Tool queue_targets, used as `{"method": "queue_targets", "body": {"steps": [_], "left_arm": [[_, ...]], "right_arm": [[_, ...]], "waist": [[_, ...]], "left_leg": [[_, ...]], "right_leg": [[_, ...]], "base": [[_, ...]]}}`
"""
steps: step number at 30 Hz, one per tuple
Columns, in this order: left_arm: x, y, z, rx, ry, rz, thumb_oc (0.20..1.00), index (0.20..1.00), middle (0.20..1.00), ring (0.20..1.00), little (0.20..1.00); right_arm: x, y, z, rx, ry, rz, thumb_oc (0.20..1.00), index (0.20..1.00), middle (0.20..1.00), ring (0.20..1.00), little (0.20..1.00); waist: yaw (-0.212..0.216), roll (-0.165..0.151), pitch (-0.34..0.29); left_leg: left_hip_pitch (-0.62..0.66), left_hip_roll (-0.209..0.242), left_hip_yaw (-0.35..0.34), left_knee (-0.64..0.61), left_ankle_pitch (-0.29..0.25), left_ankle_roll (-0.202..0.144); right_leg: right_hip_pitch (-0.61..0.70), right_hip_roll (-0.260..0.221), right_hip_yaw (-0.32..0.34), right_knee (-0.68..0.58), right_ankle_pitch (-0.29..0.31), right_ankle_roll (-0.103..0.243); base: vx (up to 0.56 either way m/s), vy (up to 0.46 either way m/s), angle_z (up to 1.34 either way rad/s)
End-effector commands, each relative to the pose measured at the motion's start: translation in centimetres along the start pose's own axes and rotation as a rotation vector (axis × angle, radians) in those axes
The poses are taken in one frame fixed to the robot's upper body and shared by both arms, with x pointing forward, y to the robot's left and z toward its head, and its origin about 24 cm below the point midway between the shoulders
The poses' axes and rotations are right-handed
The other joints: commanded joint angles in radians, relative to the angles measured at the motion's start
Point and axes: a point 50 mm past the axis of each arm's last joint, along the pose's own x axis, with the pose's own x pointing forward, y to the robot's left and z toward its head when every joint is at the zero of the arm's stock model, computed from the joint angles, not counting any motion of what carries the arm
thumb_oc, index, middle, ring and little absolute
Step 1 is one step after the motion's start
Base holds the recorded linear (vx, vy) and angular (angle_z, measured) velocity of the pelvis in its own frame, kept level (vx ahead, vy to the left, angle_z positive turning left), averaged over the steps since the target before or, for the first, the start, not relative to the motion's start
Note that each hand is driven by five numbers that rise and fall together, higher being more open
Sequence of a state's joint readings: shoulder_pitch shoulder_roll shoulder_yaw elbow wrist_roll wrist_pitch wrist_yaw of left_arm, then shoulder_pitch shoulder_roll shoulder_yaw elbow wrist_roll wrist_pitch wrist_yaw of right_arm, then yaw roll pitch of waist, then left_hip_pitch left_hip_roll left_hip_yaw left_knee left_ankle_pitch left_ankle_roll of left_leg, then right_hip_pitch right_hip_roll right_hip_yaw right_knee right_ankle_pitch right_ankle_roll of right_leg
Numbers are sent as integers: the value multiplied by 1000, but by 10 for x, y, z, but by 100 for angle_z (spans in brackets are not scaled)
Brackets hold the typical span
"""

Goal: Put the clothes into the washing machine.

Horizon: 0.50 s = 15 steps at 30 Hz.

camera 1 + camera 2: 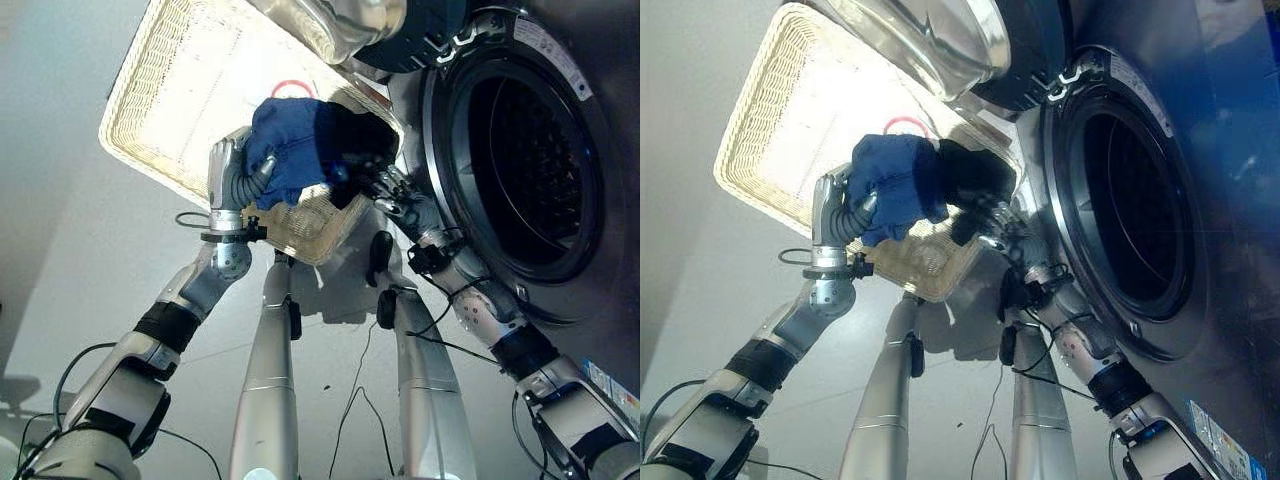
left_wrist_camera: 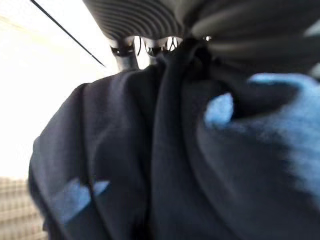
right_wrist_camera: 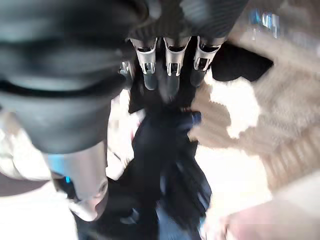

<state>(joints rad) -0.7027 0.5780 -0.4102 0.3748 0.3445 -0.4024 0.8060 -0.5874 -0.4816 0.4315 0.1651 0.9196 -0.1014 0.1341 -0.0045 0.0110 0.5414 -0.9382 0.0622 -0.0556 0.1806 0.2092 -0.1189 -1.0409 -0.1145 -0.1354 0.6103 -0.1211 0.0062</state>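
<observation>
Clothes (image 1: 295, 150), a bundle of blue and dark cloth, are held up by the left hand alone above the near corner of the basket (image 1: 180, 90), just beside the washer (image 1: 560, 160) opening. The blue part faces the robot's left and the dark part (image 1: 975, 175) faces the washer.

The left hand (image 1: 235, 180) is at the blue side of the bundle, fingers curled round the cloth; in its wrist view the fabric (image 2: 165, 160) bunches right up against the fingers. The right hand (image 1: 385, 185) is at the dark side, fingers spread open against the cloth; its wrist view shows the fingers (image 3: 167, 67) pointing down into a dark fold (image 3: 165, 150) with the wicker of the basket (image 3: 280, 120) behind.

The basket is a pale woven tray, tilted in the head views, lying on the floor (image 1: 60, 200) in front of the washer. The washer's door (image 1: 340, 25) is swung open above the bundle, and the dark drum (image 1: 540, 170) shows through the round opening.
</observation>
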Motion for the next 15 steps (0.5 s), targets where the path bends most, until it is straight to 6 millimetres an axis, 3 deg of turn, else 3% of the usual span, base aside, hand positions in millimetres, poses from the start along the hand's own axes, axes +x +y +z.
{"method": "queue_targets", "body": {"steps": [1, 5, 15], "left_arm": [[18, 3, 28, -33, -189, 17, 200, 200, 200, 200, 200], [25, -4, 45, -33, -286, -51, 200, 200, 200, 200, 200], [29, -16, 60, 19, -398, -160, 200, 200, 200, 200, 200]], "right_arm": [[3, 27, 7, 99, -37, 130, 1000, 1000, 1000, 1000, 1000], [12, 46, 9, 171, -19, 213, 1000, 1000, 1000, 1000, 1000], [20, 67, 12, 361, -14, 301, 1000, 1000, 1000, 1000, 1000]], "waist": [[34, -40, -21], [38, -28, -21], [42, -9, -21]], "left_leg": [[-18, -61, 1, 130, -125, 18], [-12, -71, 0, 131, -123, 21], [-8, -84, 2, 131, -120, 24]], "right_leg": [[57, 17, -20, -202, 162, 121], [60, 12, -25, -207, 167, 122], [57, 1, -30, -217, 184, 127]], "base": [[10, -19, 6], [15, -3, 4], [10, 2, 4]]}}
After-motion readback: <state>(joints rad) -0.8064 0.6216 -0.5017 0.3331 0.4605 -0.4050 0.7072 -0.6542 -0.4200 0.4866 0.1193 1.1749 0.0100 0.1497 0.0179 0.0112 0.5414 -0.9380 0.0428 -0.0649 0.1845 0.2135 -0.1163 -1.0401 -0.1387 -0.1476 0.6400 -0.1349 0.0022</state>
